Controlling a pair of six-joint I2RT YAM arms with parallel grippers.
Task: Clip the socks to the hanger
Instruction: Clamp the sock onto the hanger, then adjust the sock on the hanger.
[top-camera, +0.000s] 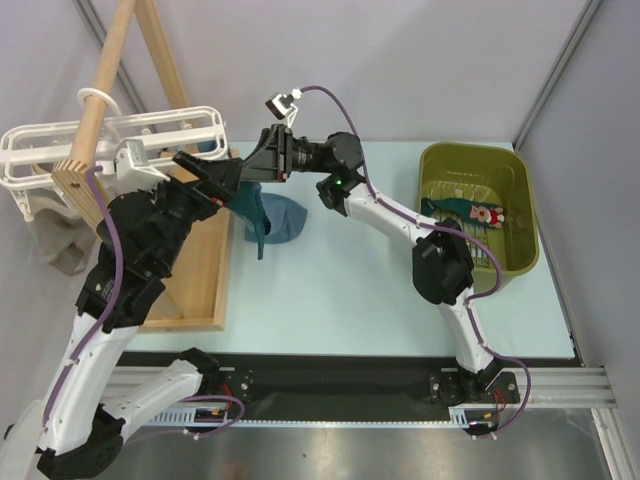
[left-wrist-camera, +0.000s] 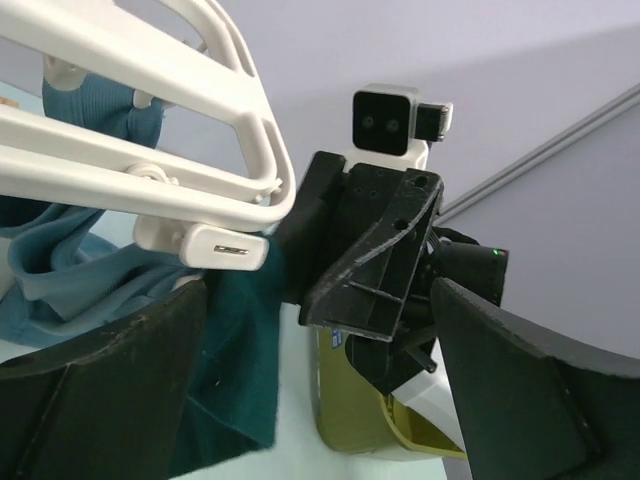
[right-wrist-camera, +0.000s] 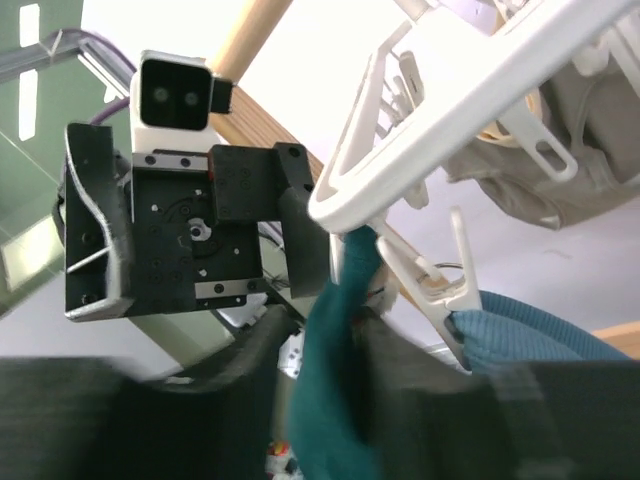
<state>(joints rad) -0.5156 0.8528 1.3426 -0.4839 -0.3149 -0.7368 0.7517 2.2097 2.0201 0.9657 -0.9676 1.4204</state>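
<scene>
The right gripper (right-wrist-camera: 332, 345) is opening around a dark teal sock (right-wrist-camera: 335, 400), letting it go just beneath the end of the white hanger (top-camera: 110, 140), which hangs on the pole of a wooden rack (top-camera: 150, 60) at the table's (top-camera: 340, 290) left side. The sock's upper edge rises out of the opening fingers to touch the underside of the hanger's outer bar, while the rest trails down below the claw toward the table. Facing it from the opposite side, the left gripper (left-wrist-camera: 320, 290) hovers with its fingers spread wide and holding nothing; the sock and the right claw sit in the gap between them, with a white clip (left-wrist-camera: 200, 243) just above its left finger. Beside the dark teal sock, a steel-blue sock (right-wrist-camera: 530, 335) appears to hang from another of the hanger's clips (right-wrist-camera: 430, 285). Well apart, at the table's right edge, a third sock (top-camera: 475, 212) with a red-and-white motif lies inside an olive basket (top-camera: 527, 190).
</scene>
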